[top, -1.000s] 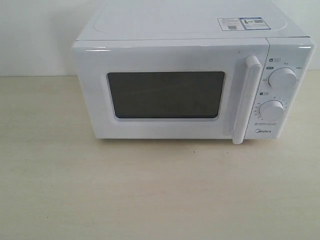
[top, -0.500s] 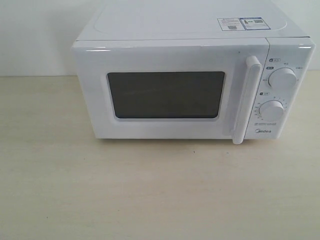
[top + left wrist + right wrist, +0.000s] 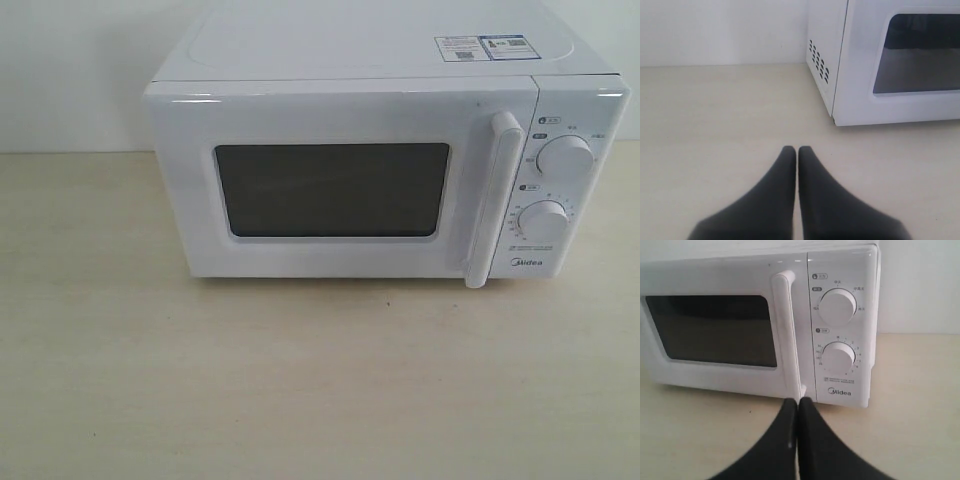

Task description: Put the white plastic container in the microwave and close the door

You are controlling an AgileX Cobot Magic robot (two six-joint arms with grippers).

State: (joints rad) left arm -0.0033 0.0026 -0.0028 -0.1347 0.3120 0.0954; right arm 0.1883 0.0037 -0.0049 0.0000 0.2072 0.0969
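The white microwave stands at the back of the pale table. Its door with the dark window is closed, the vertical bar handle to the right of the window. Two round knobs sit on the right panel. No white plastic container shows in any view. My left gripper is shut and empty above the table, off the microwave's left front corner. My right gripper is shut and empty just in front of the handle's lower end. Neither gripper appears in the exterior view.
The wooden table spreads in front of the microwave. A white wall rises behind it. Vent holes mark the microwave's left side.
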